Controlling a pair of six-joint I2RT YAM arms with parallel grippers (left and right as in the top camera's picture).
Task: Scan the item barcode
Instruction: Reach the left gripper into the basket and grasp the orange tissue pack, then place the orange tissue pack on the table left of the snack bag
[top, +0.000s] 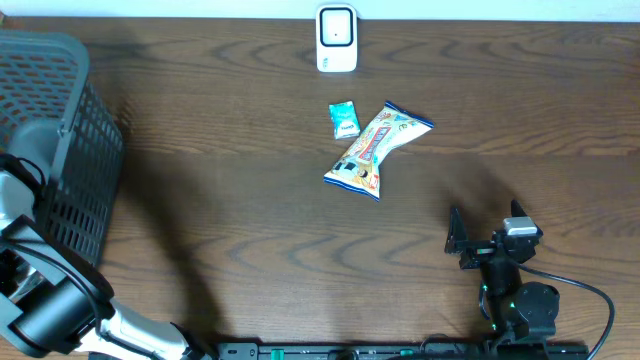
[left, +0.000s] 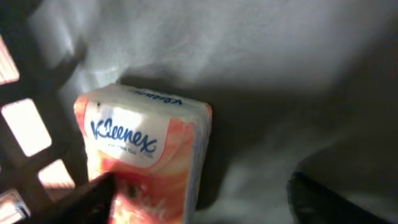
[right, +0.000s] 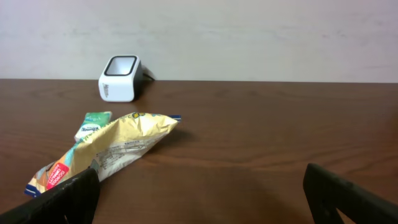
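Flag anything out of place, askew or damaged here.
Nothing looks spilled or torn. The snack bag lies diagonally on the table, pinched at its middle, with a teal packet beside it. A Kleenex pack lies in the basket, far from the scanner.

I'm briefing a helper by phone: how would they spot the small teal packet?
Start at the white scanner at the far edge of the table. Just in front of it lie two packets side by side. The teal packet is the small squarish one, left of the long yellow snack bag.
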